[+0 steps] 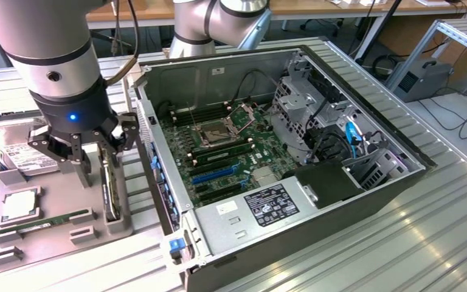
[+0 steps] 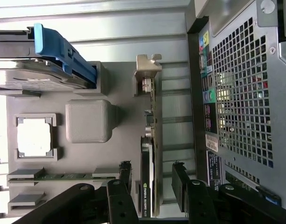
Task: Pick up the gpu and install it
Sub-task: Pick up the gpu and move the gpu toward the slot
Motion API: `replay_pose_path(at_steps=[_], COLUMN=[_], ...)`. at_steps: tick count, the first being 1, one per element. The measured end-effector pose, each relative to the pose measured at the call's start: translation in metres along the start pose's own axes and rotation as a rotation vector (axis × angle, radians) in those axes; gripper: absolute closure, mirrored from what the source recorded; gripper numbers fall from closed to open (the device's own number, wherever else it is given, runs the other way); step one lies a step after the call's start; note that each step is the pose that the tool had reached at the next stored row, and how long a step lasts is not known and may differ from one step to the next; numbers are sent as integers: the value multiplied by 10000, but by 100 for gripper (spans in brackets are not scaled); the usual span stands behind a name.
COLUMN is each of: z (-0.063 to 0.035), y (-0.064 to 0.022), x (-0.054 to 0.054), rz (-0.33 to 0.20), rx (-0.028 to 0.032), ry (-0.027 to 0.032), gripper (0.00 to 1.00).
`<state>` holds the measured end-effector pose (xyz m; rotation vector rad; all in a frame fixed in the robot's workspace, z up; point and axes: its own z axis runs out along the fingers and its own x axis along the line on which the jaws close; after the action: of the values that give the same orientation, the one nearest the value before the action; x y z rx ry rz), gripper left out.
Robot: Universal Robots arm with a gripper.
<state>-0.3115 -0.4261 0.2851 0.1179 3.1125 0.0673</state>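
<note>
The gpu (image 1: 112, 185) stands on its long edge in a slot of the grey holder tray (image 1: 51, 246), just beside the open computer case (image 1: 363, 201) at the exterior view's left. In the wrist view the gpu (image 2: 146, 186) shows its black cooler, with the silver bracket (image 2: 148, 70) at its far end. My gripper (image 1: 83, 151) hangs right above the card's rear part. It is open, and its two black fingers (image 2: 125, 175) stand either side of the card without touching it. My gripper (image 2: 152, 179) holds nothing.
On the same tray lie a silver hard drive (image 1: 6, 149) with a blue tab (image 2: 63, 51), a CPU (image 1: 19, 204) and a slim green memory stick (image 1: 43, 222). The case's perforated rear wall (image 2: 241, 93) stands close beside the card. The green motherboard (image 1: 225, 161) lies exposed inside.
</note>
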Motion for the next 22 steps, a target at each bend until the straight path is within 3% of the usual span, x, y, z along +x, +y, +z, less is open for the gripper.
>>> replay_pose_path(at_steps=[22], z=[201], y=[-11], x=[31], rz=[0], rx=[1], ry=[0], gripper=[52])
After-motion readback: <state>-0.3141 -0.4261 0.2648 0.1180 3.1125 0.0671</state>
